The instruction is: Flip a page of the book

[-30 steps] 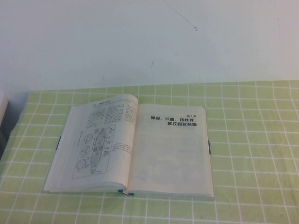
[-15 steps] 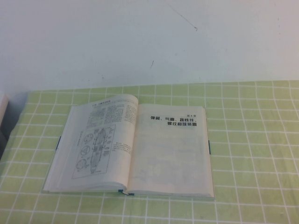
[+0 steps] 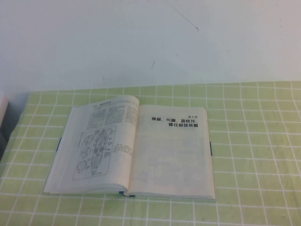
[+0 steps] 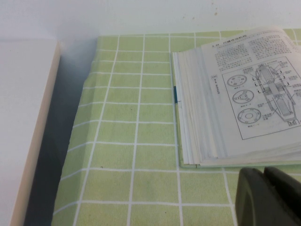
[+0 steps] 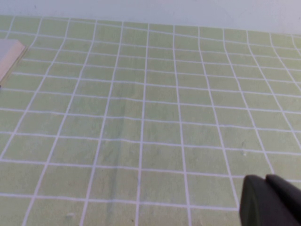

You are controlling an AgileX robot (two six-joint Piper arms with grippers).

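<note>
The book (image 3: pixel 134 148) lies open and flat on the green checked cloth (image 3: pixel 254 141). The page (image 3: pixel 96 141) with text and the tall three-circle diagram lies flat on the left side. The right side shows the bold Chinese chapter title. Neither gripper shows in the high view. In the left wrist view, my left gripper (image 4: pixel 263 172) is shut and empty, just off the book's (image 4: pixel 197 117) near left corner, with the page (image 4: pixel 258 89) beyond it. In the right wrist view, my right gripper (image 5: pixel 265 179) is shut and empty over bare cloth.
A white slab (image 4: pixel 23 117) stands beyond the cloth's left edge, also at the left edge of the high view (image 3: pixel 2 110). An off-white corner (image 5: pixel 9 54) shows at the edge of the right wrist view. A white wall (image 3: pixel 150 42) is behind the table.
</note>
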